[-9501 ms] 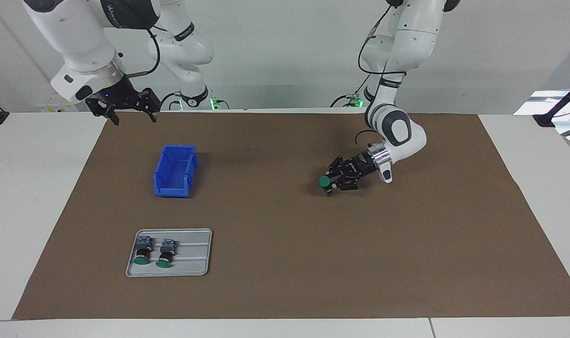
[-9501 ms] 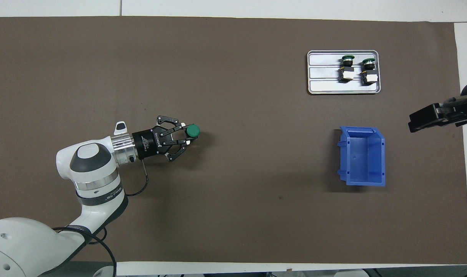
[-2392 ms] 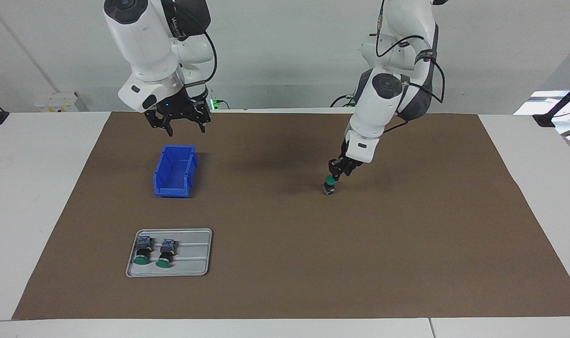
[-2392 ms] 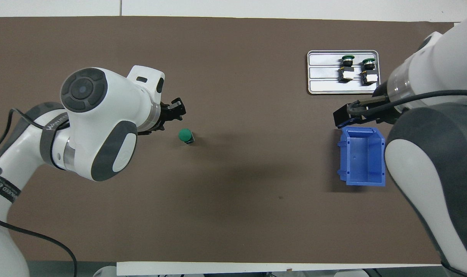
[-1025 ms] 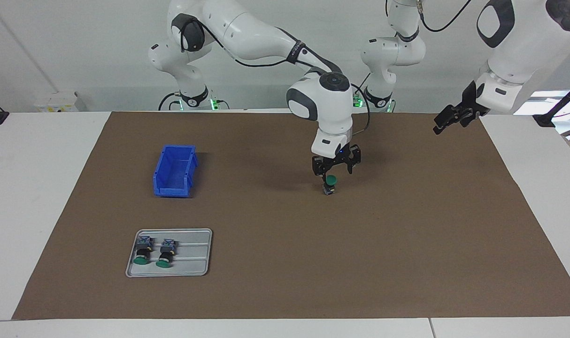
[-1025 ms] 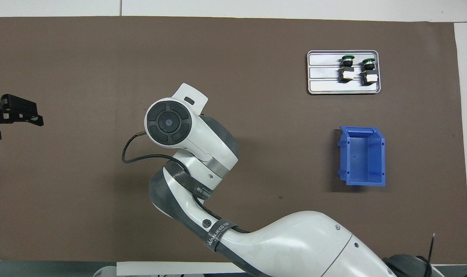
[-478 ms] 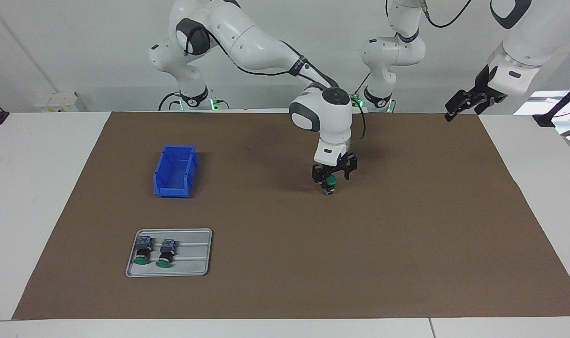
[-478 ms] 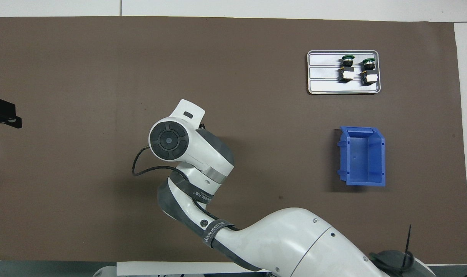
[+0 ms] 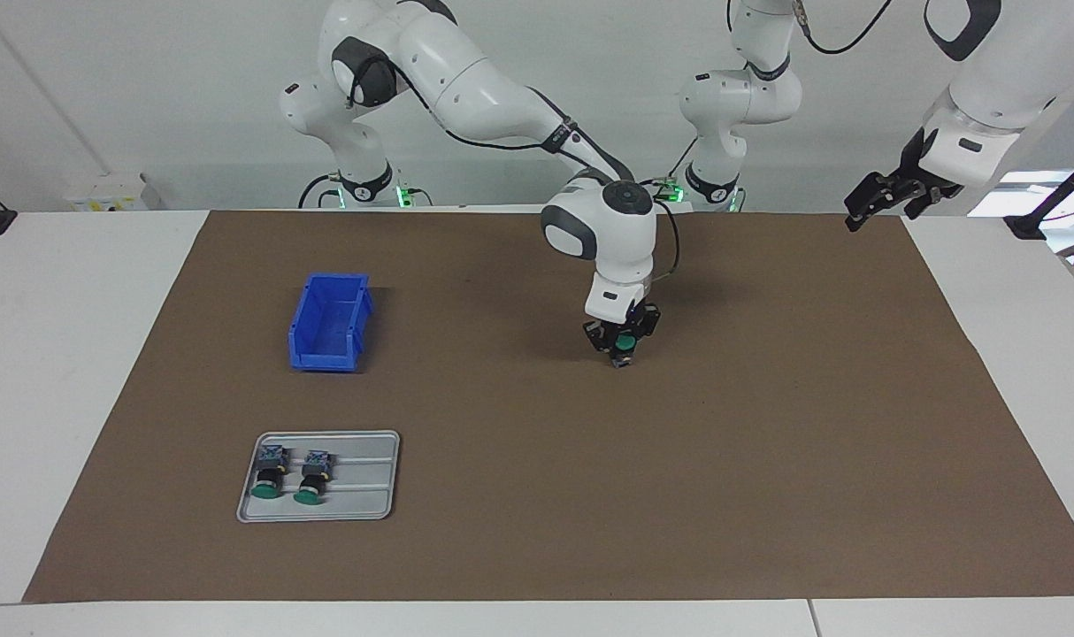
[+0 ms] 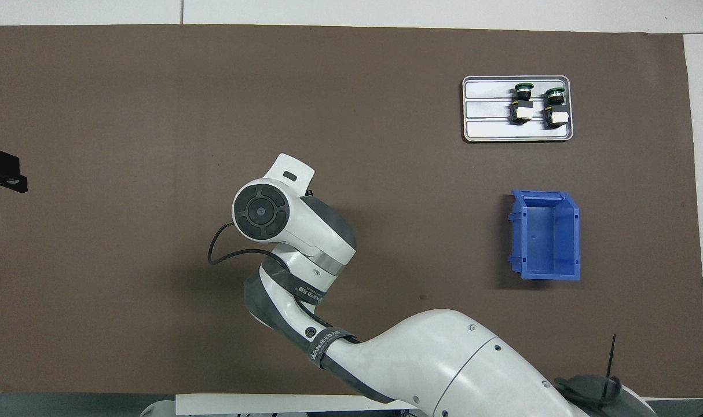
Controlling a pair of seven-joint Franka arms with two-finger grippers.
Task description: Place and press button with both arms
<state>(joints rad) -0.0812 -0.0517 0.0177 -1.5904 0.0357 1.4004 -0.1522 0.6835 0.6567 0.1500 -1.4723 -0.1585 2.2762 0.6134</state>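
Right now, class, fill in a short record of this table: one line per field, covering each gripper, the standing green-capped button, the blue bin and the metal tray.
right gripper: down at the green-capped push-button standing upright on the brown mat
left gripper: raised over the mat's corner at the left arm's end, waiting
blue plastic bin: open top, on the mat
grey metal tray: holds two more green-capped buttons, lying on their sides

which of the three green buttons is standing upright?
The button alone on the brown mat, at the right gripper. The two buttons in the metal tray lie on their sides.
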